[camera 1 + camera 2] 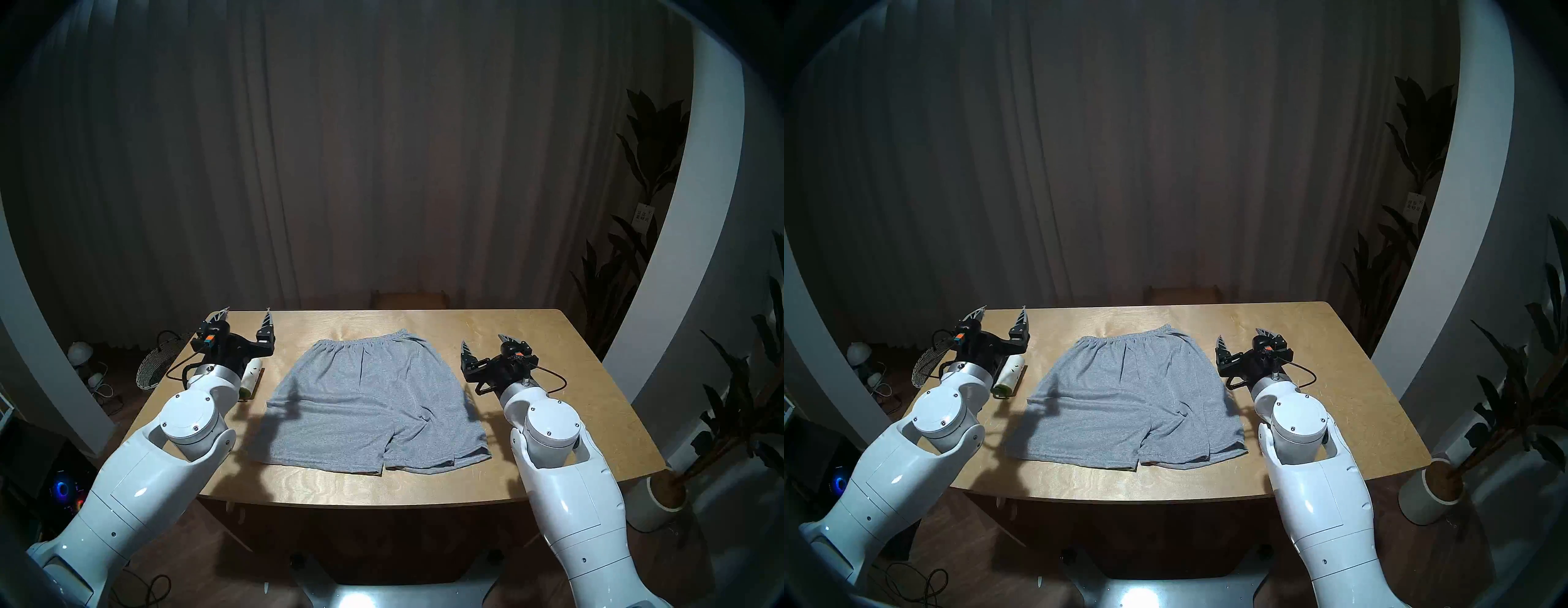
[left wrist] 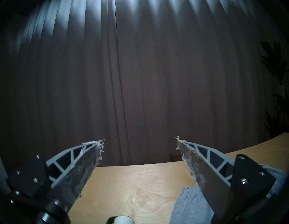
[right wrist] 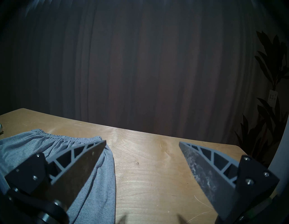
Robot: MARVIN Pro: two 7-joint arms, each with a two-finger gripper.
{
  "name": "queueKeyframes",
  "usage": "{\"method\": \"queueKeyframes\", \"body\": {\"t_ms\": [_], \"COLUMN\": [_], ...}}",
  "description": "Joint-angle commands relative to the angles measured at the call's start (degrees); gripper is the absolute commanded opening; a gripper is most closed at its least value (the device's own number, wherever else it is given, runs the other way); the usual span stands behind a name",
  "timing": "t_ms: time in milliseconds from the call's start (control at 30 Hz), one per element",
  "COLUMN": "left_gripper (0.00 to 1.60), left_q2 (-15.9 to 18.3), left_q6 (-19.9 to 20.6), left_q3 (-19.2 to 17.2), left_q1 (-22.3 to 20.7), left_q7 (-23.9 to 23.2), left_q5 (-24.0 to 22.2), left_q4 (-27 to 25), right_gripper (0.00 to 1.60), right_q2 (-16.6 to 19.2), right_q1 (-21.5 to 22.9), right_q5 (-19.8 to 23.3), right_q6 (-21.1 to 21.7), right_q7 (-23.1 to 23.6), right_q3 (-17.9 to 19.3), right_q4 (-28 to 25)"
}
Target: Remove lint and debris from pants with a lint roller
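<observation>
The grey shorts (image 1: 373, 403) lie flat in the middle of the wooden table (image 1: 564, 395), waistband at the far side. The lint roller (image 1: 1009, 374) lies on the table left of the shorts, its white roll carrying a few dark specks, its green end toward me; my left wrist partly covers it. My left gripper (image 1: 246, 314) is open and empty, held above the roller and pointing away. My right gripper (image 1: 483, 341) is open and empty, above the table right of the shorts (image 3: 46, 150). No specks show on the shorts. A tiny dark speck (image 3: 137, 163) lies on the table.
A woven basket (image 1: 152, 369) stands off the table's left edge. A chair back (image 1: 409, 299) shows behind the far edge. Potted plants (image 1: 662, 488) stand to the right. A curtain hangs behind.
</observation>
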Motion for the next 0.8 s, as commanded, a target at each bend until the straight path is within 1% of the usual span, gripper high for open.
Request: {"method": "queueKeyframes", "body": {"t_ms": [0, 33, 67, 133, 200, 233, 333, 367, 400, 567, 600, 633, 667, 767], "left_gripper": [1.6, 1.6, 1.6, 1.6, 1.6, 1.6, 1.6, 1.6, 1.6, 1.6, 1.6, 1.6, 1.6, 1.6], "left_q2": [-2.01, -2.11, -1.72, -1.43, -1.05, -0.58, 0.15, 0.37, 0.71, 1.55, 0.71, 0.75, 0.53, 0.41], "left_q6": [-6.44, -7.42, -9.38, -9.99, -12.33, -12.7, -16.0, -16.1, -17.72, -21.65, -22.61, -22.9, -23.31, -24.08], "left_q3": [-3.92, -4.28, -4.68, -4.73, -4.83, -4.6, -4.06, -3.86, -3.44, -1.71, -1.94, -1.79, -1.89, -1.67], "left_q1": [0.63, 0.79, 1.32, 1.53, 1.84, 2.01, 2.39, 2.4, 2.23, 0.86, 0.28, 0.12, -0.11, -0.58], "left_q7": [-6.11, -7.07, -9.43, -10.19, -12.86, -13.43, -17.18, -17.42, -19.25, -23.93, -25.48, -25.76, -26.97, -28.18], "left_q5": [-3.56, -4.05, -6.28, -6.64, -7.79, -8.25, -8.72, -7.8, -6.61, -8.77, -8.53, -8.72, -9.09, -9.71], "left_q4": [2.73, 2.95, 2.9, 2.92, 3.53, 3.62, 5.0, 5.25, 6.38, 9.2, 10.4, 10.63, 11.15, 11.91], "right_gripper": [1.6, 1.6, 1.6, 1.6, 1.6, 1.6, 1.6, 1.6, 1.6, 1.6, 1.6, 1.6, 1.6, 1.6], "right_q2": [-0.2, -0.19, 0.0, 0.06, 0.06, 0.07, 0.01, 0.01, -0.05, -0.49, -1.05, -1.72, -1.71, -1.7], "right_q1": [1.22, 1.23, 1.29, 1.33, 1.45, 1.58, 1.99, 2.11, 2.27, 2.77, 2.78, 2.86, 2.9, 2.97], "right_q5": [-0.1, -0.15, -0.46, -0.58, -0.71, -0.82, -1.17, -1.26, -1.43, -2.23, -2.25, -1.66, -1.69, -1.7], "right_q6": [-2.05, -2.2, -2.47, -2.67, -3.05, -3.33, -3.88, -4.08, -4.37, -5.84, -6.98, -6.83, -7.03, -7.43], "right_q7": [-0.6, -0.66, -0.74, -0.79, -0.87, -0.91, -1.05, -1.02, -1.04, -2.01, -2.88, -3.24, -3.34, -3.57], "right_q3": [0.35, 0.35, 0.3, 0.29, 0.29, 0.26, 0.02, -0.09, -0.27, -0.78, -0.7, -0.47, -0.51, -0.58], "right_q4": [-0.26, -0.19, -0.05, 0.06, 0.34, 0.6, 1.33, 1.57, 1.93, 3.17, 3.61, 3.83, 3.95, 4.17]}}
